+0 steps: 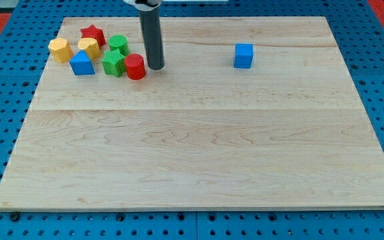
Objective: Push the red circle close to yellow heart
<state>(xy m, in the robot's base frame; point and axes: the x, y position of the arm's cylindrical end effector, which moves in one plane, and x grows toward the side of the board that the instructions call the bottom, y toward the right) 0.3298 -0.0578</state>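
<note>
The red circle (135, 67) lies at the upper left of the wooden board (199, 147). It touches a green block (113, 64) on its left. The yellow heart (89, 47) sits further left, above a blue triangular block (82, 64). My tip (156, 67) stands just right of the red circle, very close to it or touching; I cannot tell which. The dark rod rises from the tip to the view's top.
A yellow hexagon (60, 50) lies at the far left, a red star (93, 34) above the heart, and a second green block (118, 45) right of the heart. A blue cube (243, 56) stands alone at the upper right. Blue pegboard surrounds the board.
</note>
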